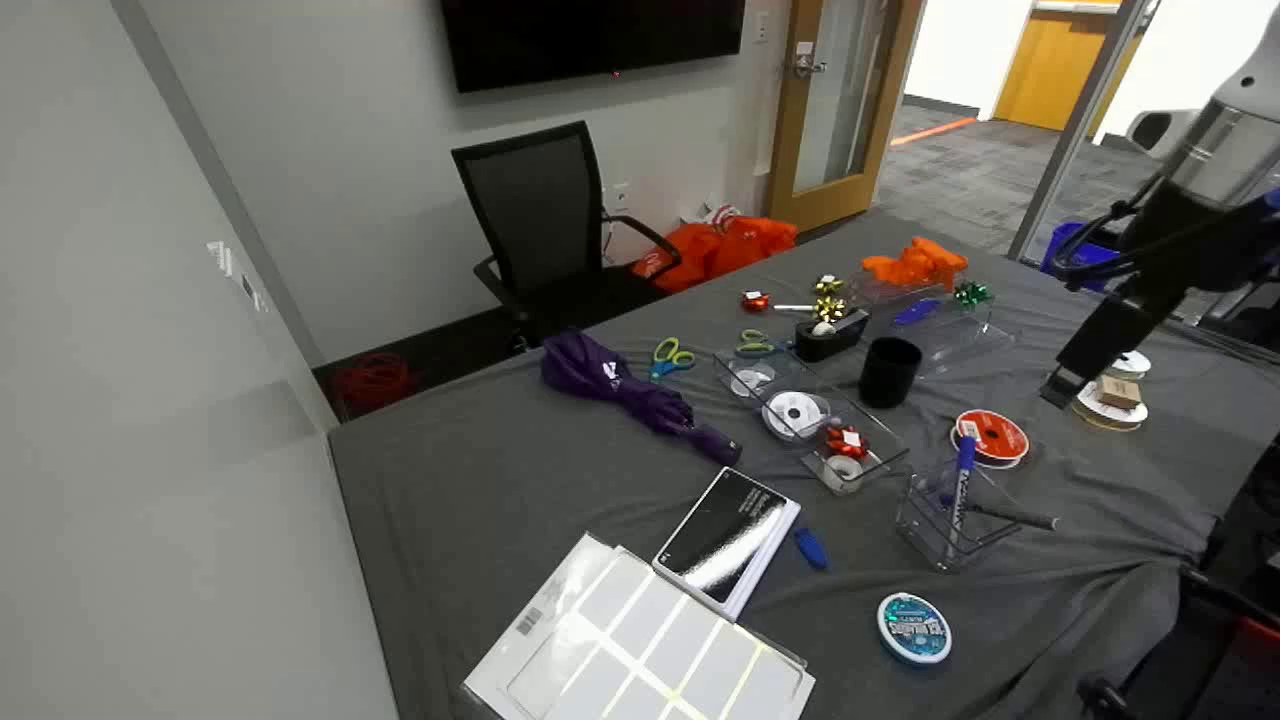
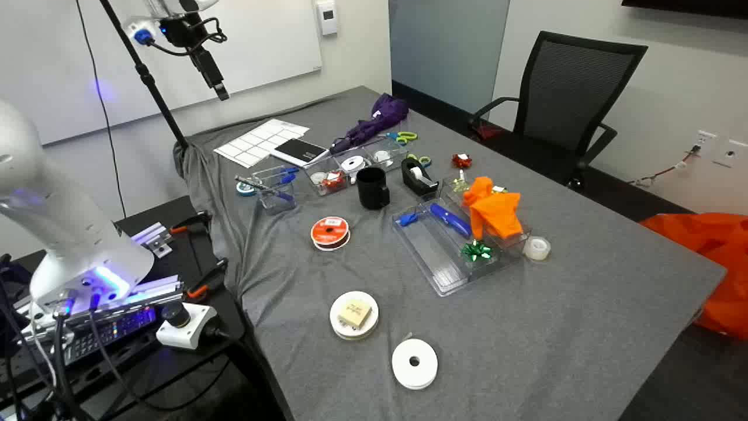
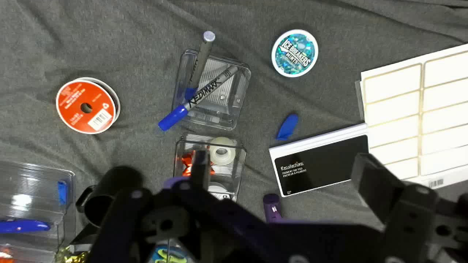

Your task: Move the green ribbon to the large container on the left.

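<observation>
In an exterior view, nearest is a white spool [image 2: 414, 374]; just beyond, to its left, is another spool [image 2: 370, 323] with a small box [image 2: 355, 313] on top. Neither should trouble the move.

Farther and to the right is the clear tray [image 2: 447, 278]. The green bow [image 2: 477, 250], which I take to be the ribbon, is at its near right part; I cannot tell whether it sits in a compartment or up on a rim. The large container is not certain either: the tray's long left section [image 2: 421, 245] seems the likeliest goal.

The orange cloth [image 2: 497, 211] is just beyond the bow and the blue tool [image 2: 450, 220] just to its far left, so it would be best to come straight down, close softly and low on the bow, and leave its loops unpinched, as they will probably squash or slip. Lift it above the tray's walls before shifting left, and let go low.

Farther still and to the left stands the mug [image 2: 371, 190]; crossing high would spare it.

Far left, the gripper [image 3: 283, 170] hangs in the air, its fingers [image 3: 200, 170] wide apart and gripping nothing; what shows between them in the wrist view, the ink pad [image 3: 320, 166], lies well below. The step in hand looks like the approach to the bow.
</observation>
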Motion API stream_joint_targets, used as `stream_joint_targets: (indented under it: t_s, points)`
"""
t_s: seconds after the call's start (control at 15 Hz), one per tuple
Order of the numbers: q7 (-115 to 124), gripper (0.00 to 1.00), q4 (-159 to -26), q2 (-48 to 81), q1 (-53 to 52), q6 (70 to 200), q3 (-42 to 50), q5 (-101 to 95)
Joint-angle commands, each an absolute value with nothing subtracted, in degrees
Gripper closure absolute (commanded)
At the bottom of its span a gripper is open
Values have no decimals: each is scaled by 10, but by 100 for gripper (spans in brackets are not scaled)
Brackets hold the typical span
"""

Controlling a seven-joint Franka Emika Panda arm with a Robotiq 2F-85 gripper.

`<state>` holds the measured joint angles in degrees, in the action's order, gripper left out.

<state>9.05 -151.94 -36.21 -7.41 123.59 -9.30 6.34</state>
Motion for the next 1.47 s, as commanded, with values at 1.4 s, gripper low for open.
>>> stream_joint_targets:
  t_s: [1.4]
  points:
    - [-44, 0, -1425, -267, 7, 1239, 53, 5]
